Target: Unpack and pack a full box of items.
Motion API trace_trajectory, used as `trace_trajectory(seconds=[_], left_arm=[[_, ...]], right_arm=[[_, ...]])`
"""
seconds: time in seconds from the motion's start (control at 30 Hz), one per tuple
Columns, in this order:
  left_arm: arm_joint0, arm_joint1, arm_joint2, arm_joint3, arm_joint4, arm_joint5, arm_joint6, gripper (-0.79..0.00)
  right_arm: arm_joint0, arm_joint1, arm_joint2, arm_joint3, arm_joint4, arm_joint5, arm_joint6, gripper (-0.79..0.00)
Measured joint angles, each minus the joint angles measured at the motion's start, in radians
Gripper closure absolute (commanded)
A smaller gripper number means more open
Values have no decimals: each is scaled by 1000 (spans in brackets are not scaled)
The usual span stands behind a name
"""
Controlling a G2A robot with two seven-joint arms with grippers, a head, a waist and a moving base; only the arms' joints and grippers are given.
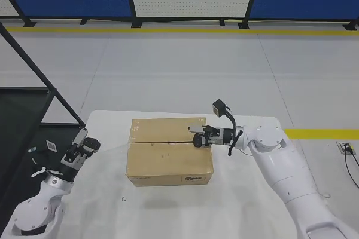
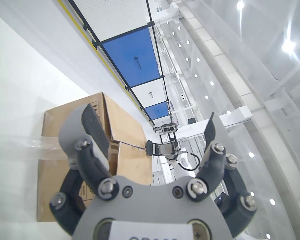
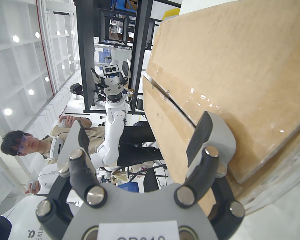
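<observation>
Closest to the lens on my right wrist, my right gripper (image 3: pixel 140 131) stands spread wide with nothing between its fingers. One dark pad (image 3: pixel 198 136) sits right at the end of the seam (image 3: pixel 170 101) on top of the cardboard box (image 3: pixel 227 63), though I cannot tell whether it touches. From above, that gripper (image 1: pixel 197 134) hangs over the right end of the box (image 1: pixel 167 156), which sits in the middle of the white table (image 1: pixel 107 197) with both top flaps folded down. A narrow dark gap runs between the flaps, with glossy clear tape (image 3: pixel 202 98) beside it. My left gripper (image 2: pixel 150 118) is also released, holding nothing. It sits (image 1: pixel 84 142) near the table's left edge, well apart from the box (image 2: pixel 125 126) and pointing toward it.
</observation>
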Motion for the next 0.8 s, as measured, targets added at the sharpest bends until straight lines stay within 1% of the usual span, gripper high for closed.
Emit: trace_trajectory(seconds=[0.17, 0.3, 0.47, 0.57, 0.67, 0.8], left_arm=[[8, -2, 9, -3, -8, 9, -6, -785], [40, -9, 23, 6, -110, 78, -15, -785], [80, -14, 22, 36, -188, 136, -47, -785], [95, -17, 27, 59, -206, 164, -61, -785], [87, -20, 47, 85, -199, 201, -58, -785], [41, -29, 89, 127, -186, 229, -44, -785]], right_arm=[[0, 0, 0, 0, 0, 0, 0, -785], [0, 0, 0, 0, 0, 0, 0, -785], [0, 0, 0, 0, 0, 0, 0, -785], [0, 0, 0, 0, 0, 0, 0, -785], [0, 0, 0, 0, 0, 0, 0, -785], [0, 0, 0, 0, 0, 0, 0, -785]])
